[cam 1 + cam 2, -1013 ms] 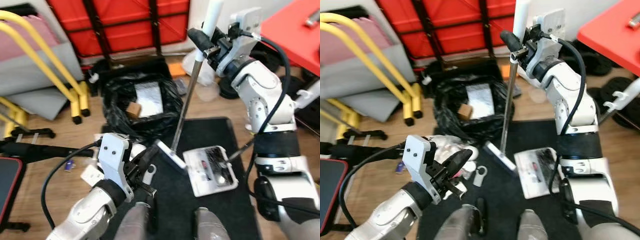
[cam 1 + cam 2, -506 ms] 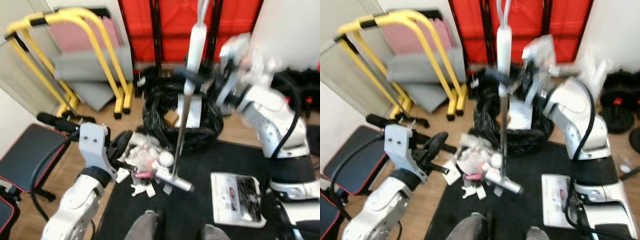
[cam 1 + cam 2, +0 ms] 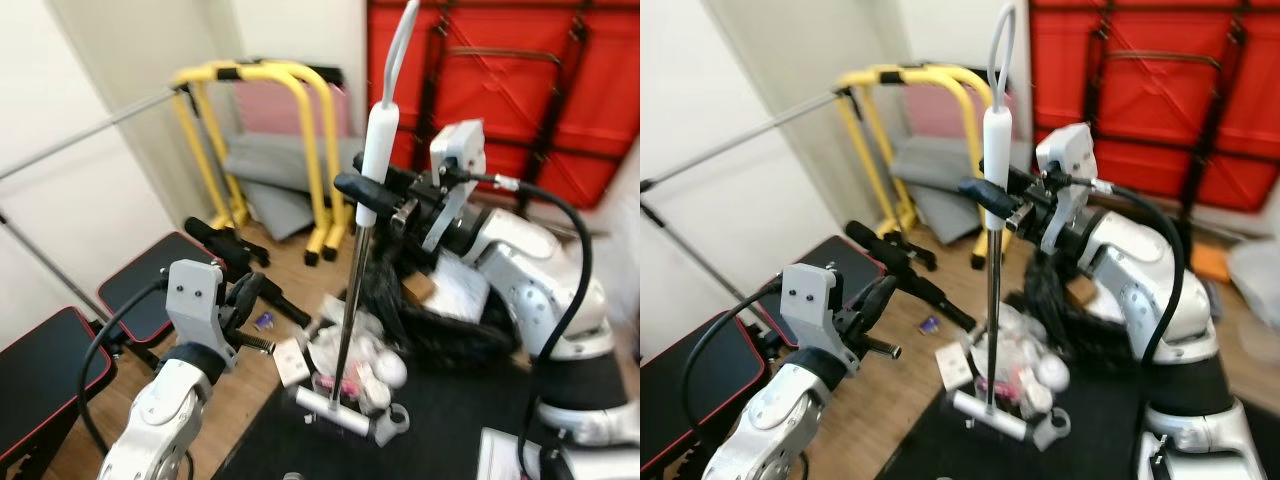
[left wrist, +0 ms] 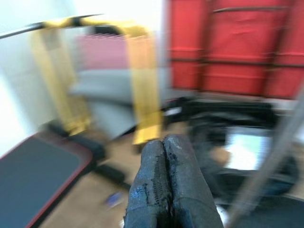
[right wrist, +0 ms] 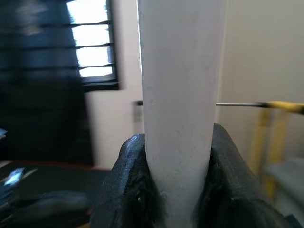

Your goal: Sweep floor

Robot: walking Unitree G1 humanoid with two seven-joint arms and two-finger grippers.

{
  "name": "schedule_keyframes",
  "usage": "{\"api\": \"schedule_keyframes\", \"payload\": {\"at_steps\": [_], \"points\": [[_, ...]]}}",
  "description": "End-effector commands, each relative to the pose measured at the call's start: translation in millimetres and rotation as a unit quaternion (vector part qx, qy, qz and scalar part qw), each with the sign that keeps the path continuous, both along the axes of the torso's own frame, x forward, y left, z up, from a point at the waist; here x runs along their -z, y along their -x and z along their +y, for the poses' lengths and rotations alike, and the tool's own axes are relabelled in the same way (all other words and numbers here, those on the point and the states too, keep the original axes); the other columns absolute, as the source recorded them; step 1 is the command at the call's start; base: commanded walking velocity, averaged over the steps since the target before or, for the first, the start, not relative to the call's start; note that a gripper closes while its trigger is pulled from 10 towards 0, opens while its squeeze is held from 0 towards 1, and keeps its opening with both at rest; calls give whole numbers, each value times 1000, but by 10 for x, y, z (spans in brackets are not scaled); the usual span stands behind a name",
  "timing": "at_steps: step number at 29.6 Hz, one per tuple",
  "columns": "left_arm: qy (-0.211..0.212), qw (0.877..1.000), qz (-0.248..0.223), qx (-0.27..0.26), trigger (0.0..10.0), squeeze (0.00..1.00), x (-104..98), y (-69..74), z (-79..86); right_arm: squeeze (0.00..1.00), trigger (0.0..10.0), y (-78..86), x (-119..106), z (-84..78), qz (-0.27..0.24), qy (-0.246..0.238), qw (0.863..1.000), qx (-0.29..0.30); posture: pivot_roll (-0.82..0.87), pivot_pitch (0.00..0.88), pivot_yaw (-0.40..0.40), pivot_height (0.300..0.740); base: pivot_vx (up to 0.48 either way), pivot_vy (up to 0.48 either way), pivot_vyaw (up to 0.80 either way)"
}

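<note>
The right gripper (image 3: pixel 365 190) sits just above the middle of the left eye view, its two black fingers pinching the white grip of the broom (image 3: pixel 348 320). In the right wrist view the fingers (image 5: pixel 130 183) press against both sides of that white handle (image 5: pixel 179 109). From the grip, the broom's thin metal shaft runs straight down to a pale sweeping head (image 3: pixel 335 412) at the lower centre of the frame, resting at the edge of a black mat (image 3: pixel 450 420). Right behind the head lies a heap of white crumpled litter (image 3: pixel 365 360), touching it. A black rubbish bag (image 3: pixel 440 320) sits just right of the shaft, partly hidden by the right arm.

The left gripper (image 3: pixel 243 298) hovers in the lower left of the left eye view, apart from the broom; in the left wrist view its fingers (image 4: pixel 164 190) are pressed together with nothing between them. That view is blurred. Yellow bars (image 3: pixel 215 140) stand in the upper left, red folded frames (image 3: pixel 500 90) in the upper right, and a black padded bench (image 3: pixel 145 295) lies at left, cut off by the frame edge.
</note>
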State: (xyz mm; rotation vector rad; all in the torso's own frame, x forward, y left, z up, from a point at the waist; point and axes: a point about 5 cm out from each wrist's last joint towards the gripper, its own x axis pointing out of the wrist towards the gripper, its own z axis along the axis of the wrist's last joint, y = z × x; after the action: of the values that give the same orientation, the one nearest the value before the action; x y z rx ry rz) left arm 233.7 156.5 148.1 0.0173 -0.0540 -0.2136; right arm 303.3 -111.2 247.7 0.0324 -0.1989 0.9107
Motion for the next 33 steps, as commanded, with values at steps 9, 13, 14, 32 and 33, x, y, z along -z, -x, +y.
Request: {"api": "schedule_keyframes", "payload": {"at_steps": [9,13,14,32,33], "points": [[11,1000,20,-22,10000,0,130,35,-32,0,10000,30,33,22,-3,5,1000,9,-54,0,11,740,0,0,800],[23,999,23,-17,10000,0,152,45,-63,0,10000,5,58,4,-5,9,999,33,-54,0,10,740,0,0,692],[27,999,20,-15,10000,0,145,44,-68,0,10000,-11,64,-4,-3,6,999,46,-55,0,10,740,0,0,0],[35,999,12,-16,10000,0,123,57,-54,0,10000,49,219,29,19,9,997,69,-54,14,25,740,236,0,293],[35,999,12,-16,10000,0,123,57,-54,0,10000,49,219,29,19,9,997,69,-54,14,25,740,281,0,800]]}}
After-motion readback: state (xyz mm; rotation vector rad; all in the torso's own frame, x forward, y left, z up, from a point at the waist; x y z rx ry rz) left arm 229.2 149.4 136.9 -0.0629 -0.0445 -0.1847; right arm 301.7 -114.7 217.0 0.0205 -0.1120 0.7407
